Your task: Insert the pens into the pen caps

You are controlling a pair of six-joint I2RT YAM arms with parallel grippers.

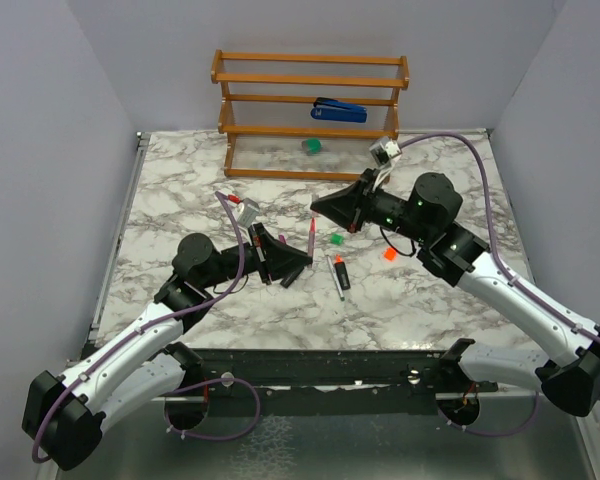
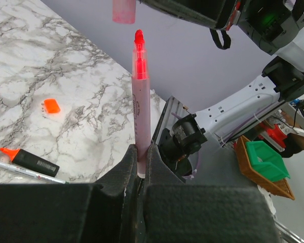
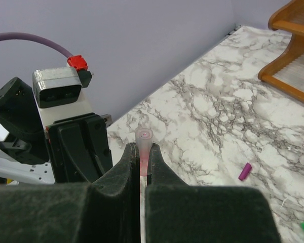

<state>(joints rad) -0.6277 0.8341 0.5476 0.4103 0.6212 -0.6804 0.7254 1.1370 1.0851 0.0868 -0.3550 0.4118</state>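
My left gripper [image 2: 141, 153] is shut on the lower end of a thin pink pen [image 2: 141, 101], which stands upright with its red tip bare. Just above that tip hangs a pale pink cap [image 2: 124, 11], a little to its left and apart from it. My right gripper [image 3: 144, 152] is shut on this cap [image 3: 144, 144], closed end towards the camera. From above, the two grippers [image 1: 298, 262] [image 1: 318, 208] meet over mid-table with the pen [image 1: 311, 240] between them. On the table lie an orange-tipped black marker [image 2: 29, 161], a grey pen [image 2: 25, 172], an orange cap [image 2: 51, 106], a green cap [image 1: 336, 239] and a purple cap [image 3: 245, 171].
A wooden rack [image 1: 310, 115] stands at the back of the marble table [image 1: 180, 190], with a blue stapler [image 1: 338, 110] on a shelf and a green block [image 1: 311, 146] lower down. Grey walls close in the left, right and back sides.
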